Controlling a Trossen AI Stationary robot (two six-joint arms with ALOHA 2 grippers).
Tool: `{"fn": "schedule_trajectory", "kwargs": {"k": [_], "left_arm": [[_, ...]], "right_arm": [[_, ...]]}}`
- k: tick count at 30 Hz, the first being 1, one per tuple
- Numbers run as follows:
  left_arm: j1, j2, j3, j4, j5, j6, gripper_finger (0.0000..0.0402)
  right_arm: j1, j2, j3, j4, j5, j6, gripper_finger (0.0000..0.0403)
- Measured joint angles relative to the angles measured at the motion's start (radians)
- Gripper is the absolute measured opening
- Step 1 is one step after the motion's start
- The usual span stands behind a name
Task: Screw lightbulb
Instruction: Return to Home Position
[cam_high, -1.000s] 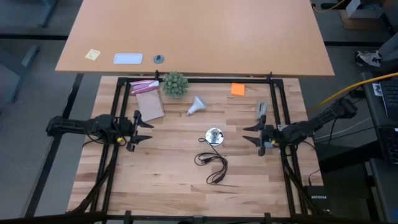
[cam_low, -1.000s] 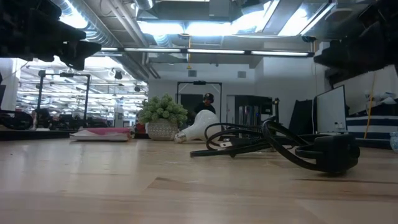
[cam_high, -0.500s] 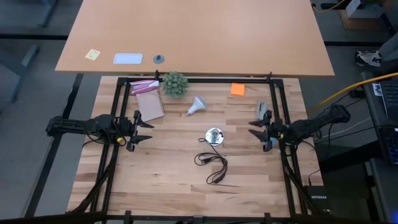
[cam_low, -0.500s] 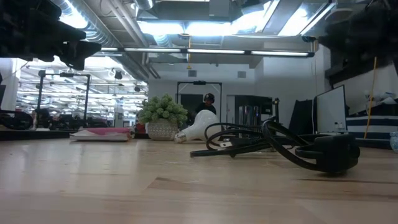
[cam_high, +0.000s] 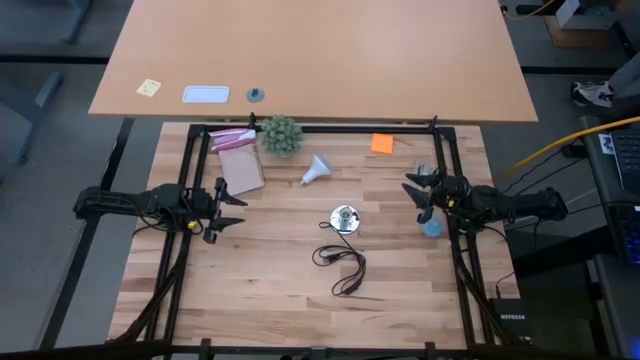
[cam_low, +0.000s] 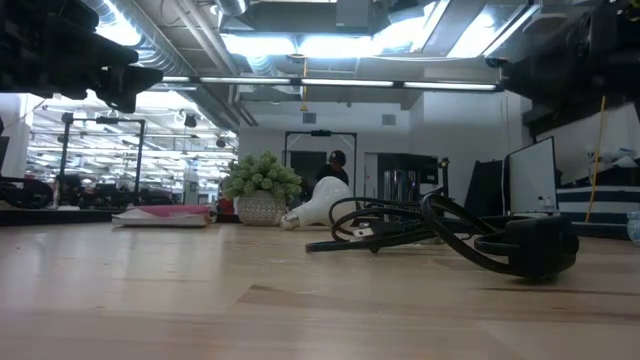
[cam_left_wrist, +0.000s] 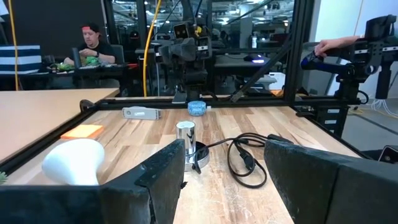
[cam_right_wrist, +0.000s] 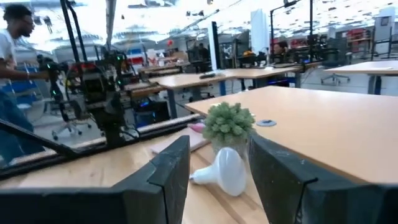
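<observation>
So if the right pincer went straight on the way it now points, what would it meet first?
Probably the lightbulb, lying on its side straight ahead of the open right pincer, with the green plant just behind it. Depth is unclear, so it might pass above.

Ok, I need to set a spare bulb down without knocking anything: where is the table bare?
Bare wood: the near edge of the table either side of the black cord, and the patch between the left gripper and the socket disc. Crowded: the far strip with pink packet, plant, lightbulb and orange note; the right gripper hangs near the light-blue object.
</observation>
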Motion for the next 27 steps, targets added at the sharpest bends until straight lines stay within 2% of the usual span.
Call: {"fn": "schedule_trajectory", "kwargs": {"k": [27], "left_arm": [[0.0,0.0,0.0,0.0,0.0,0.0,0.021]], "right_arm": [[-0.004,0.0,0.0,-0.014,0.0,0.0,0.0166]]}}
